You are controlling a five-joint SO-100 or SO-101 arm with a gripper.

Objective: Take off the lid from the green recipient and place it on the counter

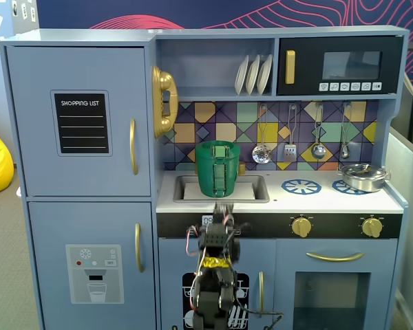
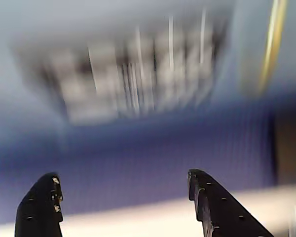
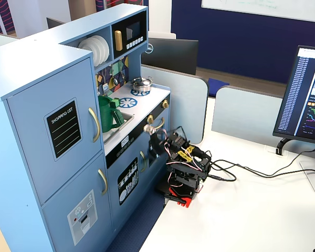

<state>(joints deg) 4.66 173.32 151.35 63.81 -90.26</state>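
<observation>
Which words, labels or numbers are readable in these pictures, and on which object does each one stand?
"SHOPPING LIST": black board on the upper cabinet door, readable in both fixed views.
Microwave buttons: symbols too small to read.
Dispenser panel on the lower door: marks too small.
Monitor text: too small.
Wrist view: blurred, nothing readable.

One green recipient (image 1: 217, 169) stands in the sink, with one lid (image 1: 217, 145) on top of it. To the right of the recipient in a fixed view, the counter (image 1: 323, 199) carries two blue burner rings (image 1: 301, 186) and one silver pot (image 1: 363, 177). Above the recipient three white plates (image 1: 253, 74) stand on the shelf, and four utensils (image 1: 291, 134) hang to its upper right. Two yellow knobs (image 1: 301, 226) sit below the counter. One gripper (image 2: 123, 197) with two fingers shows in the wrist view, which is otherwise too blurred to count anything.
</observation>
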